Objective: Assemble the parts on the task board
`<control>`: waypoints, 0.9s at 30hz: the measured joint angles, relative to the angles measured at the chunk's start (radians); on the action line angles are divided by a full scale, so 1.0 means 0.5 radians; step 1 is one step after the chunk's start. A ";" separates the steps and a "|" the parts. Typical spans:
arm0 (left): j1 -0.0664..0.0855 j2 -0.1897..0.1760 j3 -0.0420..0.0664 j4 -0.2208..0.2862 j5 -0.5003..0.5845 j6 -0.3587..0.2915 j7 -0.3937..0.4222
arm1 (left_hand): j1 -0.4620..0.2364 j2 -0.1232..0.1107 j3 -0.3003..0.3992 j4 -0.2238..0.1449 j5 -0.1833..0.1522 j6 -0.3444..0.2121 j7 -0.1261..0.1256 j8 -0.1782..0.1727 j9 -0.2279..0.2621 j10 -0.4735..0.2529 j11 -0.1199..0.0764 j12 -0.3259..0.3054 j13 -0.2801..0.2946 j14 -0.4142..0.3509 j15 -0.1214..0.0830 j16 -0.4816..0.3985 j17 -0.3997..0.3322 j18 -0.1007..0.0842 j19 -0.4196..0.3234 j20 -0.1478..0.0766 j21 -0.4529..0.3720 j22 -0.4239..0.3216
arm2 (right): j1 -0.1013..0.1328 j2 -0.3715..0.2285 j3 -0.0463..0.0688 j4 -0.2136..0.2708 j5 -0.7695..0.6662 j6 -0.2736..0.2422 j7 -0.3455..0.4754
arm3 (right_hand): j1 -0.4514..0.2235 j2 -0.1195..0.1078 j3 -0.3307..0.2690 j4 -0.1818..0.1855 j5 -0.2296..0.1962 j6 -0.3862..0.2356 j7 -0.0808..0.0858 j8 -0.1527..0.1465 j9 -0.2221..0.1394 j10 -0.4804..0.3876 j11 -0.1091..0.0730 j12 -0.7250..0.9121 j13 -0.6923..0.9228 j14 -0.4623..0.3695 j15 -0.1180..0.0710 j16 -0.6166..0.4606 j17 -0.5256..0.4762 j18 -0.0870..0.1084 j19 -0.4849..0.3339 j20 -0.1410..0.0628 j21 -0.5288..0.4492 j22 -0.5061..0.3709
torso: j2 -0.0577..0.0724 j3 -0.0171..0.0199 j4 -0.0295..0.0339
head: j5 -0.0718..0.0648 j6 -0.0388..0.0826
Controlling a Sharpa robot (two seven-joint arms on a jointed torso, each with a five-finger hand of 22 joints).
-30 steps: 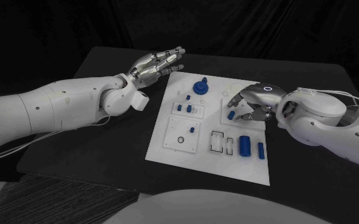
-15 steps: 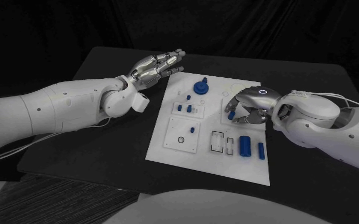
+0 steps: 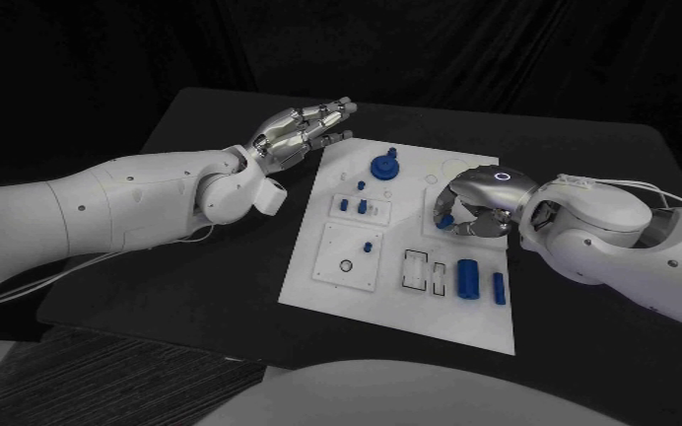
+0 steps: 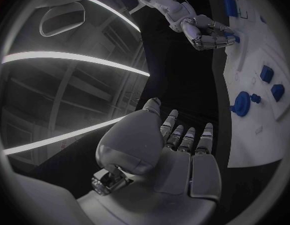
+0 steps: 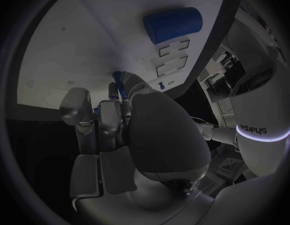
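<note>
Risking a slipped part at the board's right side

We see our right hand (image 3: pixel 470 211) curled over the task board (image 3: pixel 324 266), fingers closed around a small blue part (image 5: pixel 117 79); a loose grip could drop or tilt it. Our left hand (image 3: pixel 296 131) hovers open and empty beside the board's far left corner above the worktop (image 3: pixel 185 278).

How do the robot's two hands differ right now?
The left hand hovers off the task board's far left corner, fingers stretched out and holding nothing; the right hand is down over the board's right side with fingers curled inward. The left hand touches no part, while the right hand's fingertips close around a small blue part. Both are silver hands on white arms.
</note>
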 measured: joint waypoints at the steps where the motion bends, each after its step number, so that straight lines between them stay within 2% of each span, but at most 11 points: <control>1: -0.001 0.000 0.000 0.001 0.000 0.001 0.001 | 0.000 0.000 0.002 -0.002 0.001 0.000 0.000 0.000 0.000 0.000 0.000 0.000 0.001 0.000 0.000 0.000 0.001 0.000 0.000 0.000 0.000 0.002 | 0.000 -0.002 0.000 0.001 0.000 -0.006 0.002 | 0.004 -0.002 0.007 -0.007 0.000 0.001 0.001 0.016 0.000 0.018 0.002 0.005 0.000 0.000 0.000 0.000 0.000 0.000 0.000 0.000 0.000 0.000 | 0.000 0.0000 0.000 | 0.000 0.000; 5: -0.007 0.000 0.000 0.003 0.000 0.004 0.003 | 0.000 0.000 0.002 -0.002 0.005 0.000 0.000 0.000 0.000 0.006 0.006 0.007 0.001 0.000 0.000 0.000 0.002 0.000 0.000 0.000 0.000 0.002 | 0.000 -0.019 0.000 0.019 0.000 -0.035 0.010 | 0.006 0.000 0.032 -0.037 0.016 0.007 0.008 0.040 0.000 0.046 0.003 0.017 0.006 0.000 0.000 0.000 -0.001 0.000 -0.006 -0.006 0.000 0.000 | 0.000 0.0000 0.000 | 0.007 0.000; 6: -0.009 0.000 0.000 0.003 0.000 0.005 0.004 | 0.007 0.007 0.008 -0.008 0.011 0.000 0.000 0.000 0.000 0.007 0.007 0.008 0.001 0.000 0.000 0.000 0.002 0.000 0.000 0.000 0.000 0.002 | 0.001 -0.025 0.000 0.028 0.000 -0.045 0.012 | 0.006 0.001 0.040 -0.045 0.016 -0.005 0.025 0.041 0.007 0.051 0.008 0.017 0.006 0.000 0.000 0.000 -0.002 0.000 -0.006 -0.006 0.000 0.000 | 0.000 0.0000 0.000 | 0.011 0.000; 7: -0.009 0.000 0.000 0.003 0.000 0.005 0.004 | 0.013 0.001 0.014 -0.014 0.016 0.000 0.000 0.000 0.000 0.007 0.007 0.008 0.001 0.000 0.000 0.000 0.002 0.000 0.000 0.000 0.000 0.002 | 0.002 -0.029 0.000 0.033 0.000 -0.049 0.012 | 0.007 0.001 0.049 -0.054 0.022 -0.016 0.036 0.042 0.084 0.055 0.011 0.017 0.006 0.000 0.000 0.000 -0.005 0.000 -0.006 -0.006 0.000 0.000 | 0.001 0.0000 0.000 | 0.012 0.000; 10: -0.011 0.000 0.000 0.003 0.000 0.006 0.005 | 0.017 -0.003 0.016 -0.016 0.016 0.000 0.000 0.000 0.000 0.007 0.007 0.008 0.001 0.000 0.000 0.000 0.002 0.000 0.000 0.000 0.000 0.002 | 0.021 -0.046 -0.002 0.064 0.000 -0.069 0.013 | 0.009 0.003 0.052 -0.058 0.029 -0.019 0.039 0.042 0.130 0.056 0.013 0.017 0.006 0.000 0.000 0.000 -0.007 0.000 -0.006 -0.006 0.000 0.000 | 0.001 -0.0008 0.000 | 0.018 0.000; 14: -0.014 0.005 0.000 -0.004 0.000 0.007 0.007 | 0.017 -0.003 0.016 -0.016 0.016 0.000 0.000 0.000 0.000 0.007 0.007 0.008 0.001 0.000 0.000 0.000 0.002 0.000 0.000 0.000 0.000 0.002 | 0.090 -0.064 -0.002 0.132 0.000 -0.086 0.014 | 0.012 0.005 0.058 -0.064 0.029 -0.037 0.051 0.043 0.155 0.056 0.013 0.017 0.006 0.000 0.000 -0.009 -0.014 0.000 -0.006 -0.006 0.000 0.001 | 0.001 -0.0017 0.000 | 0.026 0.000; 18: -0.018 0.012 0.000 -0.010 0.000 0.008 0.008 | 0.017 -0.003 0.016 -0.016 0.016 0.000 0.000 0.000 0.000 0.007 0.007 0.008 0.001 0.000 0.000 0.000 0.002 0.000 0.000 0.000 0.000 0.000 | 0.154 -0.056 0.002 0.206 0.000 -0.084 0.012 | 0.012 0.005 0.067 -0.074 0.029 -0.066 0.049 0.033 0.159 0.056 0.013 0.008 0.006 0.000 0.000 -0.010 -0.022 0.000 -0.006 -0.006 0.000 0.002 | -0.004 -0.0023 0.000 | 0.028 0.000; 21: -0.020 0.014 0.000 -0.014 0.000 0.008 0.008 | 0.017 -0.003 0.027 -0.016 0.016 0.000 0.000 0.004 0.000 0.007 0.007 0.008 0.000 0.000 0.000 0.000 0.002 0.000 0.000 0.000 0.000 -0.033 | 0.171 -0.023 0.002 0.242 0.000 -0.069 0.011 | 0.012 0.005 0.090 -0.087 0.029 -0.099 0.062 0.009 0.160 0.058 0.015 -0.016 0.006 -0.005 0.005 -0.010 -0.022 0.000 -0.006 -0.006 0.000 0.001 | -0.008 -0.0031 0.000 | 0.030 0.000; 27: -0.023 0.005 0.000 -0.012 0.000 0.001 0.009 | 0.017 -0.003 0.037 -0.010 0.016 0.000 0.000 0.009 0.000 0.013 0.013 0.008 0.000 0.000 0.000 0.000 0.002 0.000 -0.029 -0.007 -0.011 -0.110 | 0.187 0.179 0.001 0.256 0.000 0.021 0.006 | 0.012 0.005 0.119 -0.090 0.029 -0.112 0.075 -0.017 0.149 0.063 0.021 -0.038 0.006 -0.018 0.018 -0.031 -0.048 0.000 -0.032 0.005 -0.043 0.001 | -0.010 -0.0036 0.001 | 0.042 0.000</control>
